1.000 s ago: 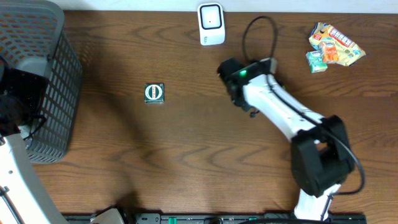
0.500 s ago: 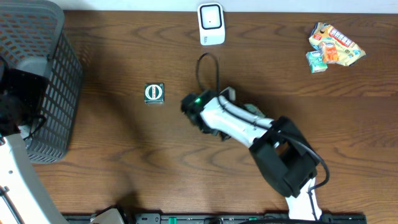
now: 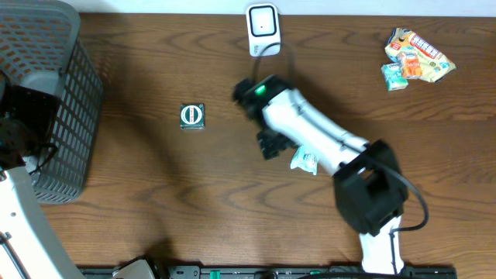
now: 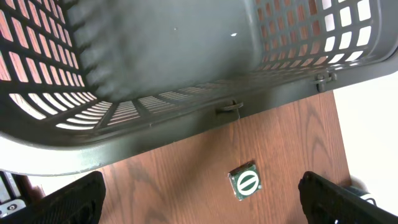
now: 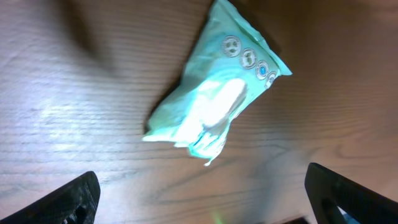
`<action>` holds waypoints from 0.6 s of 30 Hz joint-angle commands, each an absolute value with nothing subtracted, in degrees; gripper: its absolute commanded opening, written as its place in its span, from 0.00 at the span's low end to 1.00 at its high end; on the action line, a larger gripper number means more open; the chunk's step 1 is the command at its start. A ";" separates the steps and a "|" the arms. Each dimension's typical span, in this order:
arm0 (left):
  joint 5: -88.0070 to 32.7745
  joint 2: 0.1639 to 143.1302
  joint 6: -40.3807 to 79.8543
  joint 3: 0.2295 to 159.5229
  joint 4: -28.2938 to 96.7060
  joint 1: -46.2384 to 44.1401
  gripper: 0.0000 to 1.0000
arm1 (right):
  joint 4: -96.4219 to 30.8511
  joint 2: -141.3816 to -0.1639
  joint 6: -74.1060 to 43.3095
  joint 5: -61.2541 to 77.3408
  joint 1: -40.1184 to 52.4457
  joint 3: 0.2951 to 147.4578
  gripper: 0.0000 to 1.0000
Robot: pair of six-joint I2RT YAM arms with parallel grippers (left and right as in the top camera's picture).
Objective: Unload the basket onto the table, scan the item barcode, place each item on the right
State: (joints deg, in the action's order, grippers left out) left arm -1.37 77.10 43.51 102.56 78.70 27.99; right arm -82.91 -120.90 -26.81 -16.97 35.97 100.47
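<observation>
While right gripper (image 3: 270, 144) hangs w/ jaws spread wide, empty, mint-green packet (image 5: 214, 109) lies flat on wood table (image 5: 74, 93) just beside it. Prob. light, soft, slippery; pinch across its middle.

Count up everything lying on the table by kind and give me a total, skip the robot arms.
mesh basket: 1
white scanner: 1
pale green packet: 1
small green square item: 1
snack heap, pieces too jumbled to split: 1
total: 5
</observation>
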 commanded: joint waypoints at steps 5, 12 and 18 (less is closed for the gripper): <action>-1.06 77.12 43.62 102.72 78.85 28.21 0.98 | -81.01 -120.11 -11.66 6.28 20.32 98.13 0.94; -1.06 77.12 43.62 102.72 78.85 28.21 0.98 | -74.04 -120.11 -9.13 20.64 11.68 89.08 0.83; -1.06 77.12 43.62 102.72 78.85 28.21 0.97 | -67.22 -120.11 -10.50 23.77 10.48 82.87 0.66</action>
